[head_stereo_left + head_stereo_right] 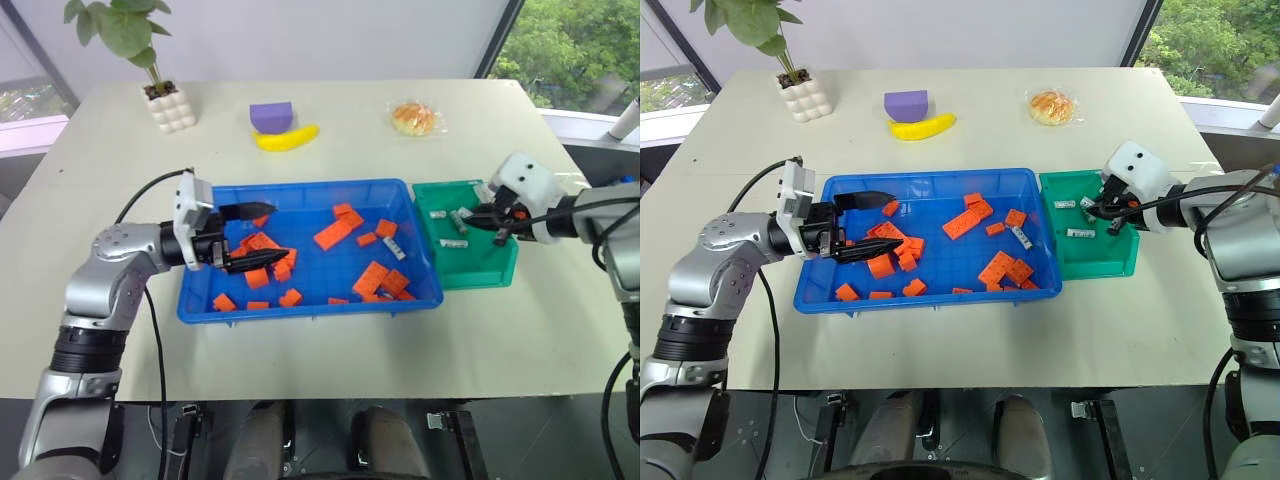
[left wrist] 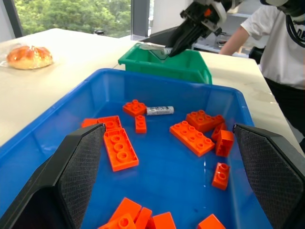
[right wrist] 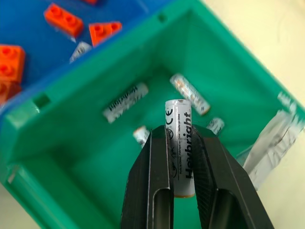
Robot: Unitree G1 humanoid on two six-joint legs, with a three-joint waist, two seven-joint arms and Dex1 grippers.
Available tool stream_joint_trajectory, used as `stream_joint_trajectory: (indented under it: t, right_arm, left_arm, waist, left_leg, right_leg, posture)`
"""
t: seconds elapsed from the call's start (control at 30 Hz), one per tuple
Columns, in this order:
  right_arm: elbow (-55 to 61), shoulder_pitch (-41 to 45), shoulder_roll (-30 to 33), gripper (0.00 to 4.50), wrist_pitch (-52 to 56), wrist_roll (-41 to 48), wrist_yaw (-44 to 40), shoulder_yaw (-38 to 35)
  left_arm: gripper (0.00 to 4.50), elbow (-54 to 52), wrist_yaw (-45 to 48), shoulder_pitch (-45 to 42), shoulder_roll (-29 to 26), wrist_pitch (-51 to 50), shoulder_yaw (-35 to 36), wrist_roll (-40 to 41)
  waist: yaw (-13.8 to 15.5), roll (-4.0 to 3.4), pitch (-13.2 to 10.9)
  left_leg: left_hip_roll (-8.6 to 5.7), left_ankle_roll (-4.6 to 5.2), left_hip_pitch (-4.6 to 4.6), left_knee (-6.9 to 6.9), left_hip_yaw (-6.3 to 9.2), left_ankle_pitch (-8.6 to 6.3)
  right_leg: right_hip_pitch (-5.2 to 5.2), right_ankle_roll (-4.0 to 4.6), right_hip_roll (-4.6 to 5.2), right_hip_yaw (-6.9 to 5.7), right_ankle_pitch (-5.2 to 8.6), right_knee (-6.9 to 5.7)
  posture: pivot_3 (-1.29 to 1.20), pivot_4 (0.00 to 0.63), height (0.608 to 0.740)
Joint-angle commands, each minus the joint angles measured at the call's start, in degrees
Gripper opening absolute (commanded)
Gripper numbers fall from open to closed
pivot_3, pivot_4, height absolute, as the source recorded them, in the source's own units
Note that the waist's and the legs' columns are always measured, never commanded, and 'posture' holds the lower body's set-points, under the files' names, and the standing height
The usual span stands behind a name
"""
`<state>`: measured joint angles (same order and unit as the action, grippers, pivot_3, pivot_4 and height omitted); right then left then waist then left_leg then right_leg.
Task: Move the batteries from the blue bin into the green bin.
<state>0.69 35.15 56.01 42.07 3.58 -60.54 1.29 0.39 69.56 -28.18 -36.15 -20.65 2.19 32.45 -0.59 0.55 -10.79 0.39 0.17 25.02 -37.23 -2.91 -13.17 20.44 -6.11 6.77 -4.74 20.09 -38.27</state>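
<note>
Right hand (image 3: 178, 157) clamps a battery (image 3: 179, 143) above the green bin (image 1: 492, 268), right of frame; let go askew, it could bounce out; left hand (image 1: 243, 238) gapes, empty, over the blue bin (image 1: 310, 306), where one battery (image 2: 159, 110) remains.

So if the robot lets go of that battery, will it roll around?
Probably a little. The battery is a smooth round cylinder, so it likely rolls, but the green bin has walls that should stop it. It looks stiff, and pinched between the right gripper fingers it could slip.

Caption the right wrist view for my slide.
Right tool holds a battery above the green bin.
</note>
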Motion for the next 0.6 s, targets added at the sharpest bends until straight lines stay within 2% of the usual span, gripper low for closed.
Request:
stream_joint_trajectory:
  t: [0.03, 0.27, 0.33, 0.47, 0.5, 0.57, 0.6]
  right_arm:
    - [0.4, 0.4, 1.2, 0.05, -0.9, 0.4, 1.4, -1.9]
    - [-0.7, 0.2, 1.0, 0.05, -1.5, 0.5, 2.4, -1.1]
    - [-0.6, 0.4, 0.8, 1.10, -1.4, 0.7, 2.5, -0.9]
    - [-1.1, 1.0, 0.6, 2.78, -1.9, 0.4, 2.9, -0.4]
    - [-1.3, 1.1, 0.5, 3.40, -2.0, 0.3, 3.0, -0.3]
    - [-1.6, 1.7, 0.3, 4.33, -2.2, -0.1, 3.7, 0.0]
    - [-1.8, 2.0, 0.1, 4.46, -2.2, -0.2, 4.1, 0.1]
  left_arm:
    - [4.50, -0.6, 0.4, -1.0, -0.1, 1.2, 0.3, -0.5]
    - [4.50, -1.6, -0.2, 0.1, -0.4, 0.9, 0.9, -0.4]
    - [4.50, -1.8, -0.4, 0.4, -0.4, 0.9, 1.1, -0.4]
    - [4.50, -2.2, -0.8, 0.7, -0.5, 0.6, 1.2, -0.2]
    - [4.50, -2.3, -0.9, 0.8, -0.6, 0.6, 1.2, -0.2]
    - [4.50, -2.5, -1.1, 1.0, -0.6, 0.5, 1.3, -0.1]
    - [4.50, -2.5, -1.1, 1.1, -0.7, 0.5, 1.3, -0.1]
  waist:
    - [0.0, 0.00, 0.0]
    - [0.0, 0.00, 0.0]
    - [0.0, 0.00, 0.0]
    - [0.0, 0.00, 0.0]
    - [0.0, 0.00, 0.0]
    - [0.0, 0.00, 0.0]
    - [0.0, 0.00, 0.0]
  left_leg:
    - [0.00, 0.00, 0.00, 0.00, 0.01, 0.00]
    - [0.00, 0.00, 0.00, -0.01, 0.01, 0.00]
    - [0.00, 0.00, 0.00, -0.01, 0.01, 0.00]
    - [0.00, 0.00, 0.00, -0.02, 0.02, 0.00]
    - [0.00, 0.00, 0.00, -0.02, 0.02, 0.00]
    - [0.00, 0.00, 0.00, -0.02, 0.02, 0.00]
    - [0.00, 0.00, 0.00, -0.02, 0.02, 0.00]
  right_leg:
    - [0.00, 0.00, 0.00, 0.00, 0.00, 0.00]
    - [-0.01, 0.00, 0.00, 0.00, 0.00, 0.00]
    - [-0.01, 0.00, 0.00, 0.00, 0.00, 0.00]
    - [-0.02, 0.00, 0.00, 0.00, 0.00, 0.01]
    - [-0.02, 0.00, 0.00, 0.00, 0.00, 0.01]
    - [-0.02, 0.00, 0.00, 0.00, 0.00, 0.00]
    - [-0.02, 0.00, 0.00, 0.00, 0.00, 0.00]
  posture:
    - [0.00, 0.150, 0.739]
    - [0.00, 0.150, 0.739]
    - [0.00, 0.150, 0.739]
    - [0.00, 0.150, 0.739]
    - [0.00, 0.150, 0.739]
    - [0.00, 0.150, 0.739]
    - [0.00, 0.150, 0.739]
